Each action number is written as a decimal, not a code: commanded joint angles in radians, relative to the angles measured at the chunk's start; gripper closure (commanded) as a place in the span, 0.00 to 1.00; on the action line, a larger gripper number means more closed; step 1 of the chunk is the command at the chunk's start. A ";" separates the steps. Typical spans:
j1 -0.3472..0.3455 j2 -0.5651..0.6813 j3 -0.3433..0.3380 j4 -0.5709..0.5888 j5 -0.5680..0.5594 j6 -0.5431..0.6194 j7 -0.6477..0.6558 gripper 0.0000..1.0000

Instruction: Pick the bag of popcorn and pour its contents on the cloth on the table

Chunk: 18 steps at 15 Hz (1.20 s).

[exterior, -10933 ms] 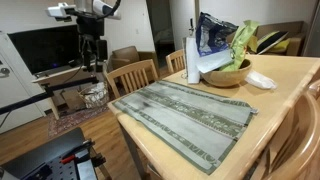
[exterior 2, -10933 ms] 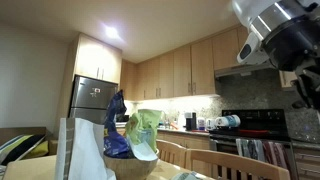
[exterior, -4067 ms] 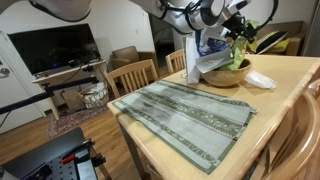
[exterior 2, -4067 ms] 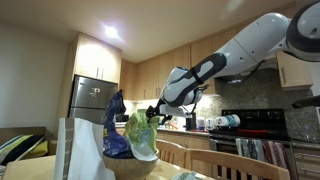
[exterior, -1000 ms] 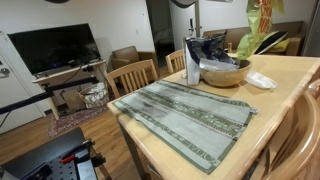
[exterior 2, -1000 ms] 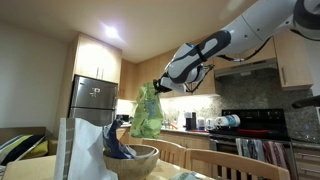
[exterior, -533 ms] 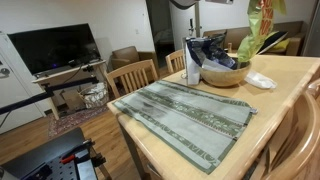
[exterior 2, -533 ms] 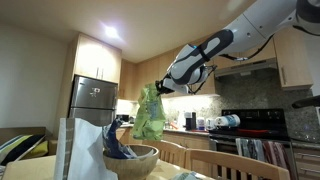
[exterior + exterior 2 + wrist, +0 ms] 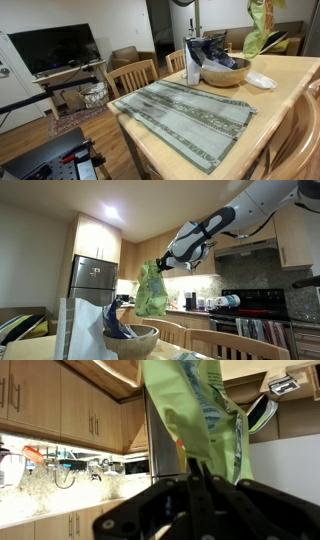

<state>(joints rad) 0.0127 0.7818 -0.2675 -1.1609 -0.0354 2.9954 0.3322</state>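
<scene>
The lime-green bag of popcorn (image 9: 151, 290) hangs in the air above the wooden bowl (image 9: 130, 342), held by its top edge in my shut gripper (image 9: 163, 267). In an exterior view the bag (image 9: 259, 27) dangles from the top of the picture above the bowl (image 9: 226, 72); the gripper is out of that frame. The wrist view shows the green bag (image 9: 195, 415) running away from my closed fingers (image 9: 196, 478). The grey-green striped cloth (image 9: 183, 112) lies flat on the blond table (image 9: 280, 95), nearer the front than the bowl. No popcorn pieces show.
A blue-and-white bag (image 9: 207, 50) and a white towel (image 9: 193, 62) stay in the bowl. A white napkin (image 9: 262, 80) lies beside it. Wooden chairs (image 9: 132, 76) stand along the table's edge. Kitchen cabinets and a fridge (image 9: 92, 280) stand behind.
The bag has drifted slightly sideways and a little higher with the gripper over the last second. Earlier, the gripper reached into the bowl, closed on the bag and lifted it out.
</scene>
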 commanded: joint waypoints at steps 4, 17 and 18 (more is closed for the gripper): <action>-0.046 -0.213 0.042 -0.237 -0.020 0.073 -0.169 1.00; -0.270 -0.563 0.236 -0.673 0.035 0.121 -0.401 1.00; -0.295 -0.576 0.257 -0.687 0.047 0.114 -0.413 1.00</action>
<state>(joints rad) -0.2242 0.2942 -0.0654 -1.7470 -0.0243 3.1114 -0.0294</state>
